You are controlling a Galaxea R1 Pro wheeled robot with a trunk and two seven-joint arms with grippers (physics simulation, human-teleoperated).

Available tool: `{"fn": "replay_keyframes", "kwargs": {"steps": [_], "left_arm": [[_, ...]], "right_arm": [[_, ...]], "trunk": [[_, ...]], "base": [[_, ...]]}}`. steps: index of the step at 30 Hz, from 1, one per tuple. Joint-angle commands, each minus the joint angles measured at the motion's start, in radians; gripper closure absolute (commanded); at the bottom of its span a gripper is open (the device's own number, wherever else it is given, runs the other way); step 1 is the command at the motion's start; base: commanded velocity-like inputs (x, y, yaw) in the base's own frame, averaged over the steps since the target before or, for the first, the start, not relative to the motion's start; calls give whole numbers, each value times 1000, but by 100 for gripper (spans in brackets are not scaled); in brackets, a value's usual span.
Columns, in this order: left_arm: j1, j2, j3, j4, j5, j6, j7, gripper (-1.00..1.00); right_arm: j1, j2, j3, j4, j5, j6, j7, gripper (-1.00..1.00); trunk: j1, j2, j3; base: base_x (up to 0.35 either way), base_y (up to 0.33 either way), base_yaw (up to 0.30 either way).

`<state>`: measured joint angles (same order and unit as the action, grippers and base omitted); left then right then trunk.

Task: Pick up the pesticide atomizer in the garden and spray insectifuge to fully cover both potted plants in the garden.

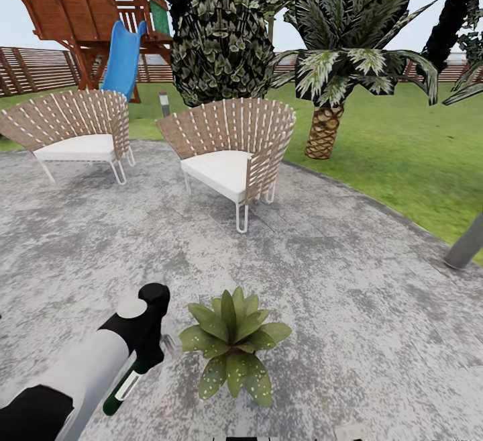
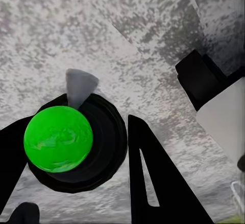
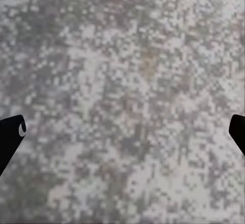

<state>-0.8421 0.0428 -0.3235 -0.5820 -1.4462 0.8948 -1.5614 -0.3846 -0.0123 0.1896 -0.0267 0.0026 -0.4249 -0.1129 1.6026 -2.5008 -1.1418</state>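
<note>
Left gripper (image 2: pixel 109 168) clamped on the pesticide atomizer (image 2: pixel 76 144), black fingers (image 2: pixel 153 183) pressed to either side of its round dark body with a bright green cap, pale nozzle poking out over the paving. From the head camera, same left gripper (image 1: pixel 151 344) at the end of a white and black forearm low at the left, atomizer (image 1: pixel 124 387) tilted in its grasp, just beside one potted plant (image 1: pixel 231 347): a low rosette of broad speckled green leaves standing on the round grey speckled patio (image 1: pixel 349 280), pot hidden under the foliage. Right gripper (image 3: pixel 122 132) spread wide, only two black fingertips (image 3: pixel 10 134) at opposite edges, nothing between them but speckled paving. Further out, two wicker chairs (image 1: pixel 231 152) with white seat cushions on the patio, well apart from the plant. Beyond those, green lawn (image 1: pixel 402 152), a palm (image 1: pixel 335 72) with scaly brown trunk, a large dark bush (image 1: pixel 221 45), a wooden play tower with blue slide (image 1: pixel 124 55), a slatted wooden fence (image 1: pixel 40 68), and a grey post (image 1: pixel 466 243) at the patio's right edge.
</note>
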Motion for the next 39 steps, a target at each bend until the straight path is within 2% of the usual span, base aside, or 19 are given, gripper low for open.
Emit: {"fn": "replay_keyframes", "kwargs": {"steps": [1,8,17,23,34,39], "left_arm": [[2,2,-2,-7,-6,12,-9,100],[-8,0,0,-16,-7,20,-9,100],[-5,-3,-8,-15,-7,19,-9,100],[-2,0,-9,-14,-8,19,-9,100],[-1,3,-1,-13,-8,20,-9,100],[4,-3,-3,-9,-4,19,-9,100]], "right_arm": [[0,0,8,1,0,-2,-7,-100],[0,3,5,-5,-5,-1,-7,-100],[0,4,2,-6,-8,0,-7,-100],[0,8,3,-6,-8,0,-7,-100],[0,9,4,-6,-9,-1,-7,-100],[0,7,6,-4,-4,-1,-6,-100]], "trunk": [[0,0,-1],[0,0,-1],[0,0,-1],[0,0,-1],[0,0,-1],[0,0,-1]], "base": [[-188,96,0],[-113,242,-14],[26,107,-274],[-127,155,-42],[126,300,-259],[39,80,-49]]}}
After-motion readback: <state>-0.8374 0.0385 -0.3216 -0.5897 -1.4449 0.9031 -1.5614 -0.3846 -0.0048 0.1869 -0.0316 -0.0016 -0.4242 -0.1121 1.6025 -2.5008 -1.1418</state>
